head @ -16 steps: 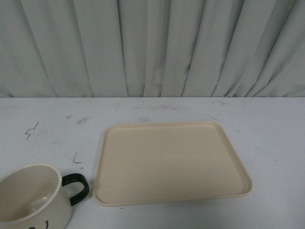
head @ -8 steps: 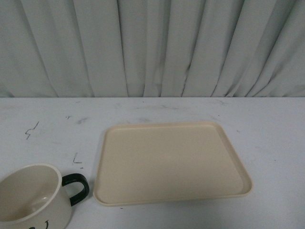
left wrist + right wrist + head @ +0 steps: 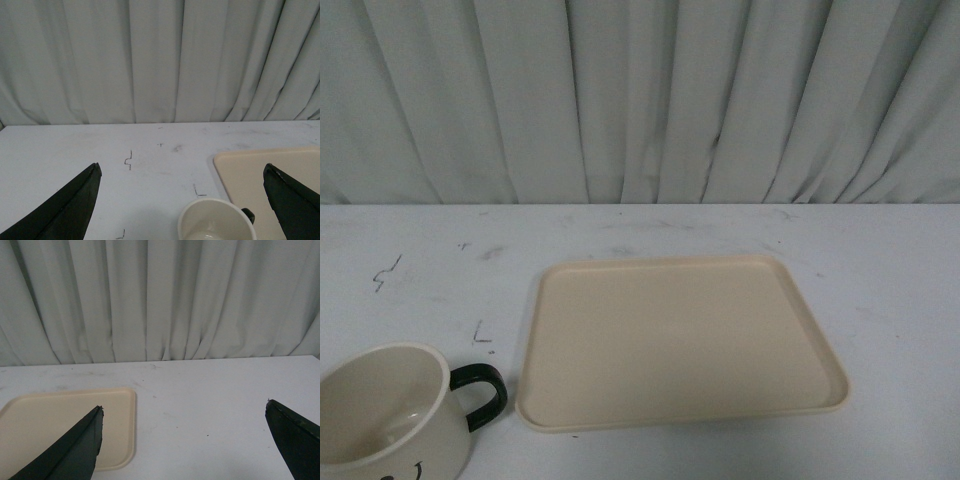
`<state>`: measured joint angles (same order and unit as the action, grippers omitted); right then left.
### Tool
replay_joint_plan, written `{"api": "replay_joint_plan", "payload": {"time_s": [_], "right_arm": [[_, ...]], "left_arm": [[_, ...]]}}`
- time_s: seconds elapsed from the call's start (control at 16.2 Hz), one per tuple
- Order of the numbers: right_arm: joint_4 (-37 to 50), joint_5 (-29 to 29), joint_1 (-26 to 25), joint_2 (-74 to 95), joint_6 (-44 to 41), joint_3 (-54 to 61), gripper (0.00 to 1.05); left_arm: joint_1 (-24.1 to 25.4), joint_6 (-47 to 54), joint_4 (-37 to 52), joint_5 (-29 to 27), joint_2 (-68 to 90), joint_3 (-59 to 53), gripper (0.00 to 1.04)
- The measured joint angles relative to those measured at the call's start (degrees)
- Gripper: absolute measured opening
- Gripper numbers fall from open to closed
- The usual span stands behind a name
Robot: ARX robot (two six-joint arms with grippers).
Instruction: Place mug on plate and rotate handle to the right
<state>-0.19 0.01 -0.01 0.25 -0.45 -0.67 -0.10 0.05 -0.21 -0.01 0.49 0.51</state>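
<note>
Nothing has moved between the earlier front pictures and this one. The cream-white enamel-style mug with the black smiley face (image 3: 390, 415) stands at the same place on the white scuffed table (image 3: 420, 270), at the near left of the front view. The large flat rectangular beige plastic plate with the low rim (image 3: 680, 340) lies to its right with nothing on it. Mug and plate are near but do not touch: a strip of table shows between the small glossy black loop handle (image 3: 480, 393) and the plate's left rim. The handle already points to the right, toward the plate.

The left gripper (image 3: 181, 166) has its two dark fingers spread wide, with nothing between them. Its wrist view shows the mug just ahead of the opening. The right gripper (image 3: 184, 405) is also spread wide and holds nothing. Its wrist view shows one end of the plate and bare table. Neither arm appears in the front view.

In my judgement, the task has not started in any visible way. The mug is not yet on the plate, so the whole lifting step remains. The left arm seems the natural one for it, as the mug is on its side. Because the handle faces right now, the grip should keep this orientation, and then little turning will be needed once the mug is set down.
</note>
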Motion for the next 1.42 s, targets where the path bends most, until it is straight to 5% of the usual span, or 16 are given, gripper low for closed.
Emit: {"api": "replay_joint_plan", "payload": {"time_s": [1.42], "right_arm": [[0.00,0.00,0.00,0.00,0.00,0.00,0.98]], "left_arm": [[0.00,0.00,0.00,0.00,0.00,0.00,0.98]]}}
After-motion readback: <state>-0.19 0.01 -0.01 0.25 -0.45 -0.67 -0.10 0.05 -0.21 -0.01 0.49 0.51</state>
